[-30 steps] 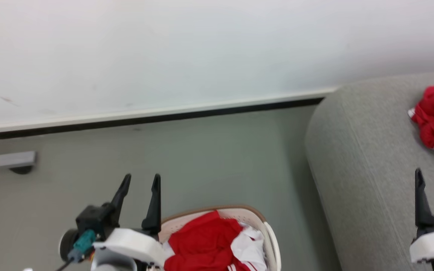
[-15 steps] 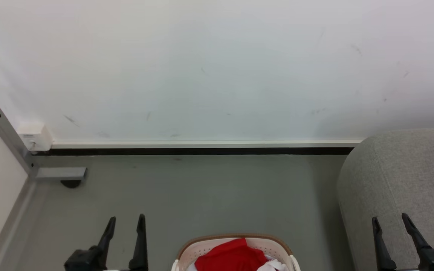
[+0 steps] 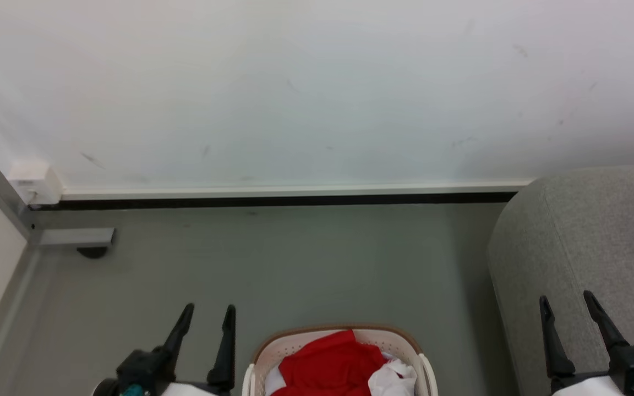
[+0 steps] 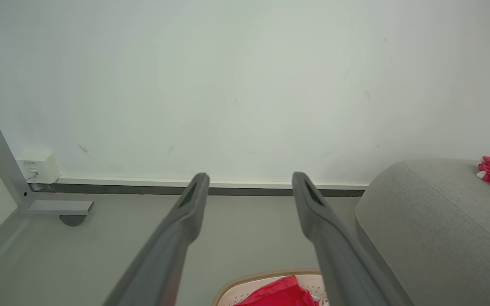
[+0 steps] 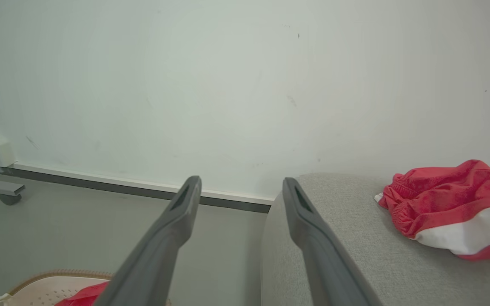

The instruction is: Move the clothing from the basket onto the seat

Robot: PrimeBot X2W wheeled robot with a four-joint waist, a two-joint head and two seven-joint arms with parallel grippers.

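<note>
My left pincer (image 3: 209, 306) and right pincer (image 3: 564, 296) hang empty, fingers parted, either side of the basket (image 3: 344, 330) holding red clothing (image 3: 331, 366); another red garment (image 5: 445, 199) lies on the seat (image 3: 570, 242).

Bright red clothing (image 3: 331, 366) with a white piece at its right lies in the white, perforated, tan-rimmed basket (image 3: 306, 342). The seat (image 3: 564, 242) on the right is light grey; the garment (image 5: 440, 199) on it is red with a white panel.
</note>
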